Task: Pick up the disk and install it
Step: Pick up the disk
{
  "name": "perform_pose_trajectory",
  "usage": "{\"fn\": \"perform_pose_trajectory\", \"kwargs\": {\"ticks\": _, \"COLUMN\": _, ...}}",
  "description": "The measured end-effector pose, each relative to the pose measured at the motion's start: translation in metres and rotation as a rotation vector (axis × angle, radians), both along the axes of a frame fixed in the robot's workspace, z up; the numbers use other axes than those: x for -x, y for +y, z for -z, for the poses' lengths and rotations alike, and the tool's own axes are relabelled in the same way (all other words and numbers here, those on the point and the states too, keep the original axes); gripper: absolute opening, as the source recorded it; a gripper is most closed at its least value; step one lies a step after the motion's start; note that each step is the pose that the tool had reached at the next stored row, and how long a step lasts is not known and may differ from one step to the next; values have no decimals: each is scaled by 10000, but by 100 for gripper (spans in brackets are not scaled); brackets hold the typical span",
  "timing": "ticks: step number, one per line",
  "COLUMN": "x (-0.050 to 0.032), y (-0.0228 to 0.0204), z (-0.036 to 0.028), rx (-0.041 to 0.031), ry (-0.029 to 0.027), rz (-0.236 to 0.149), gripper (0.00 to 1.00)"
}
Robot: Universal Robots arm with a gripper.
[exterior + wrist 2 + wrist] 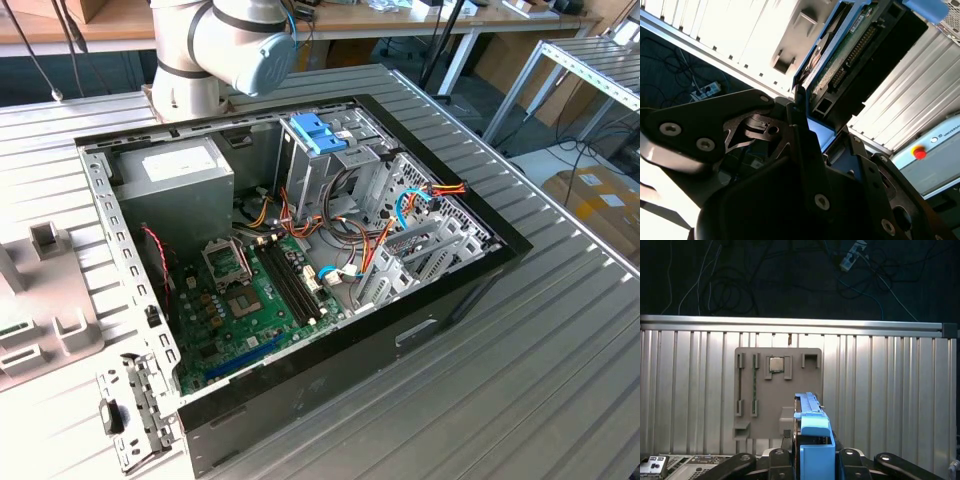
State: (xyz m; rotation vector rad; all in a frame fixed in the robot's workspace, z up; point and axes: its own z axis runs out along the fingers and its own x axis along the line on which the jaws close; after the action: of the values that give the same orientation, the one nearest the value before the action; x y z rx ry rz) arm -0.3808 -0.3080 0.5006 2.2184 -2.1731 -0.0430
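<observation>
In the exterior view we see, left to right, the grey fixture plate [40, 330], the power supply [185, 180] and the blue latch [318, 132] inside the open case [330, 370]. In the first wrist view the gripper [815, 452] pinches the disk [812, 427] edge-on, with that plate beyond it. The second wrist view adds the disk's green circuit board [842, 52].

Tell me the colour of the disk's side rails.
Blue, seen best in the first wrist view, on the disk held in the gripper.
</observation>
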Motion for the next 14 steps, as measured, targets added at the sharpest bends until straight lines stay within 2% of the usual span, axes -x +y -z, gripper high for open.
{"fn": "perform_pose_trajectory", "kwargs": {"ticks": 14, "x": -80, "y": 0, "z": 0, "rx": 0, "ry": 0, "rz": 0, "gripper": 37}}
